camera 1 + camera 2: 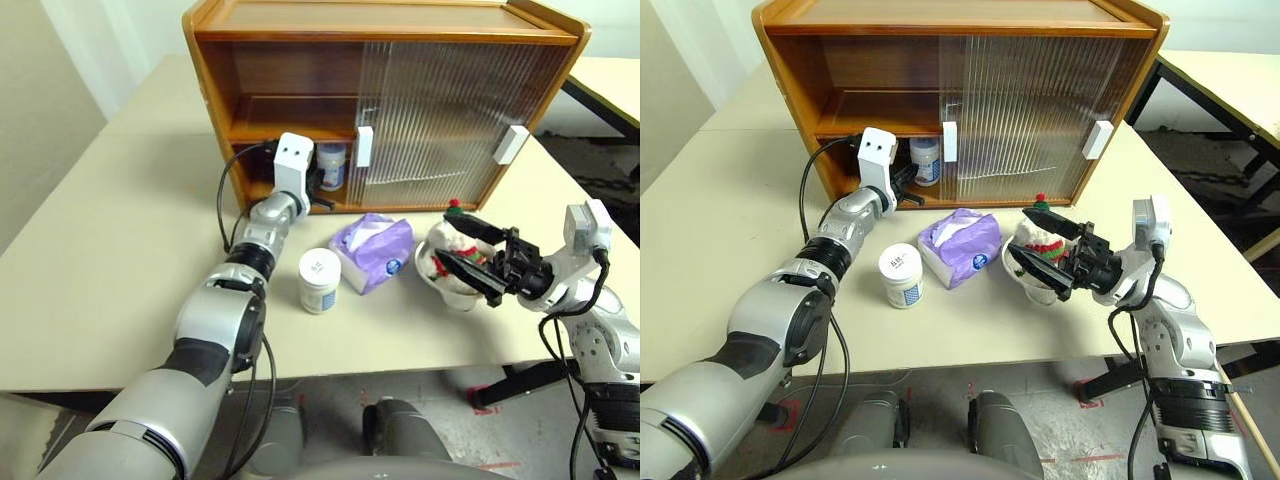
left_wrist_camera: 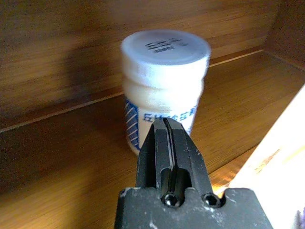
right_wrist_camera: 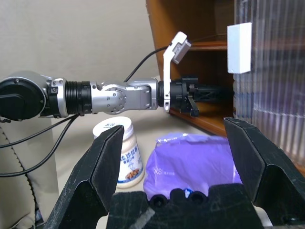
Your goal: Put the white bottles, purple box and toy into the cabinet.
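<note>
With 1 bottle [image 2: 164,90] standing in the cabinet [image 1: 385,30], draw the closed left gripper [image 1: 908,186] straight out; right gripper [image 1: 478,255], jaws apart by the toy [image 1: 1040,240], waits; second bottle [image 1: 320,279], box [image 1: 372,250] remain on the table.

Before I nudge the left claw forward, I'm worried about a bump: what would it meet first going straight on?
Probably the white bottle standing in the cabinet, directly ahead of the shut left claw; the gap is unclear.

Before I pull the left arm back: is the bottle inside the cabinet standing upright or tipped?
Upright. The white bottle stands on the cabinet floor, lid on top; the shut left gripper isn't holding it.
</note>
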`<state>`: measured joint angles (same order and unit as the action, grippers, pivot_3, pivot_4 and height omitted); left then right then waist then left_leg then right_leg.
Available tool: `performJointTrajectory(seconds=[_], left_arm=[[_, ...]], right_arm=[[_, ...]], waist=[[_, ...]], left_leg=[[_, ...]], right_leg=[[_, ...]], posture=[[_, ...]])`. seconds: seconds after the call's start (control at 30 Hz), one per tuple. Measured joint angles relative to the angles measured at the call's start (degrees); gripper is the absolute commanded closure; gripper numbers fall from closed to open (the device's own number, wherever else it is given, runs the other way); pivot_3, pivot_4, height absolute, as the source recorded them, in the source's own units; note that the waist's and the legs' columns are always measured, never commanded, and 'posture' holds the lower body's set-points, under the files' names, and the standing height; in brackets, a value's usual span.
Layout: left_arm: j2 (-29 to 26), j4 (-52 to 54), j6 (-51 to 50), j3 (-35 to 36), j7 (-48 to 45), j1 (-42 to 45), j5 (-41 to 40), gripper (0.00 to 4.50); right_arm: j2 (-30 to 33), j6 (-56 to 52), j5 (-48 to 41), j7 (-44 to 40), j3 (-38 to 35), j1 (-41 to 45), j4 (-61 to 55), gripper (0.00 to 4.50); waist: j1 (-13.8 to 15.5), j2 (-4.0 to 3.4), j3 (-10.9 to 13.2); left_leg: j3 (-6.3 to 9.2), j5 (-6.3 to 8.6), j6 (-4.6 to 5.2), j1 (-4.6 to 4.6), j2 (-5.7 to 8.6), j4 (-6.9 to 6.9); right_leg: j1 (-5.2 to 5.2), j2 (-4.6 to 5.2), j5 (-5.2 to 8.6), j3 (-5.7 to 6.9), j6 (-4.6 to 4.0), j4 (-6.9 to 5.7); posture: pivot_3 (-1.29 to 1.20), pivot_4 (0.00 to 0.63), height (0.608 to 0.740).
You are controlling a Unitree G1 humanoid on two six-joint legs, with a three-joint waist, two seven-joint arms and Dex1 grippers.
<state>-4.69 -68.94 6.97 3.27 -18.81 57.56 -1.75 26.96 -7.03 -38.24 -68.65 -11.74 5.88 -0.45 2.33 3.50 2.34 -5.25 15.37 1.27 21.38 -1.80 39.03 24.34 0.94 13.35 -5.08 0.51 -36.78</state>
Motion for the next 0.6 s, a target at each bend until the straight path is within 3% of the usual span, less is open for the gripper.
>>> performJointTrajectory(seconds=[0.23,0.33,0.5,0.6], left_arm=[[-0.3,1.0,0.3,0.0,-1.2,-0.3,-0.1,4.48],[-2.0,6.3,0.3,0.2,-3.2,-4.6,-0.6,4.48],[-8.1,27.4,-3.0,1.3,-14.9,-21.1,-6.8,4.48],[-12.7,39.4,-6.7,1.3,-21.5,-27.3,-10.6,3.88]], right_arm=[[0.0,0.0,0.0,0.0,0.1,0.8,0.2,0.0],[-0.3,0.0,0.1,-0.1,0.3,2.1,0.8,0.0],[-0.4,0.1,0.1,-0.6,0.5,2.8,2.4,0.0],[-0.5,0.2,0.1,-1.2,0.8,3.4,3.2,0.0]], waist=[[-1.3,0.0,0.0],[-1.7,-0.02,0.0],[-1.9,-0.08,-0.1],[-1.4,-0.09,-0.1]], left_leg=[[0.03,-0.01,0.01,-0.02,0.0,0.0],[0.09,0.0,0.01,-0.11,-0.03,-0.01],[0.11,-0.02,0.04,-0.15,-0.15,-0.04],[0.09,-0.02,0.04,-0.17,-0.21,-0.04]], right_leg=[[0.0,-0.01,0.0,-0.02,0.0,-0.04],[-0.01,-0.01,0.0,-0.12,0.0,-0.12],[0.02,0.0,-0.05,-0.15,-0.15,-0.2],[0.0,0.04,-0.05,-0.17,-0.14,-0.19]], posture=[[0.09,0.0,0.74],[0.11,0.0,0.74],[0.12,0.0,0.74],[0.12,0.0,0.74]])
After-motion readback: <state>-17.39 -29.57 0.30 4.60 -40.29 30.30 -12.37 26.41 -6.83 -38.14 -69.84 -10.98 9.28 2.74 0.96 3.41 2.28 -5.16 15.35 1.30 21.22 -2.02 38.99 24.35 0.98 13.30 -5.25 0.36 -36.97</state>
